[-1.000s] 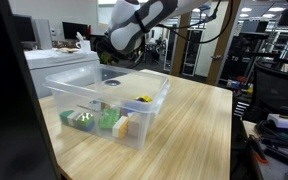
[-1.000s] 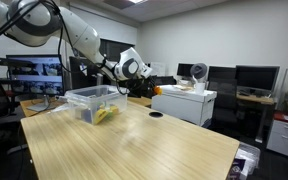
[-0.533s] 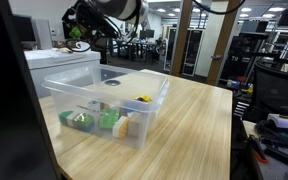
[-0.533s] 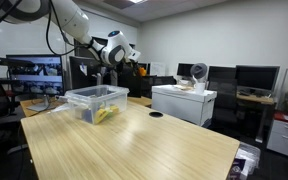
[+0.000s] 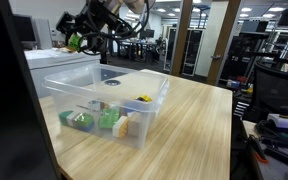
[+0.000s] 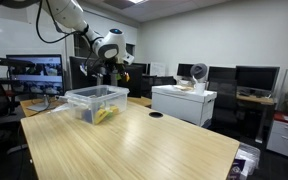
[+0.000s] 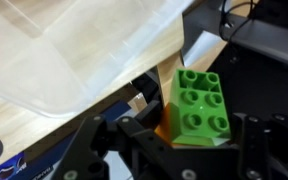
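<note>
One green brick (image 7: 199, 105) sits clamped between the fingers of my tool (image 7: 184, 138), lower right in the wrist view. In an exterior view I see it held high at upper left, well apart from the clear bin (image 5: 144, 125) on the counter (image 5: 196, 130).

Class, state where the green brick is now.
In the wrist view the green brick sits between the gripper's fingers, in the air beside the clear bin.
</note>
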`<state>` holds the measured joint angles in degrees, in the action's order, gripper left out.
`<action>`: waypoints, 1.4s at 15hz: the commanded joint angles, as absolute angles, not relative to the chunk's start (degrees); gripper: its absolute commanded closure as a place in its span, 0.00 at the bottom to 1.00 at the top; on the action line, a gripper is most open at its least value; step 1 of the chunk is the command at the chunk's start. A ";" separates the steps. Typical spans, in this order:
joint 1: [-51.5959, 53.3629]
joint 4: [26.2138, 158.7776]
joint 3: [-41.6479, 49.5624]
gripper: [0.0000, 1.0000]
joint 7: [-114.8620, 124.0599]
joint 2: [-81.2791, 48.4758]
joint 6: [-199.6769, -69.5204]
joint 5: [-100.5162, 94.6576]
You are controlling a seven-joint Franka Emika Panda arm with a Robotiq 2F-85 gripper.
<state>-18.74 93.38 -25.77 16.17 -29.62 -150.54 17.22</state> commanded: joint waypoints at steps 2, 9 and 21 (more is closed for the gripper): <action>-14.73 100.65 -16.87 0.81 5.10 -22.71 -136.07 22.99; -7.57 102.25 -7.20 0.30 -5.62 -19.59 -121.04 16.37; -4.51 98.90 -5.02 0.00 -5.53 -21.84 -127.91 20.06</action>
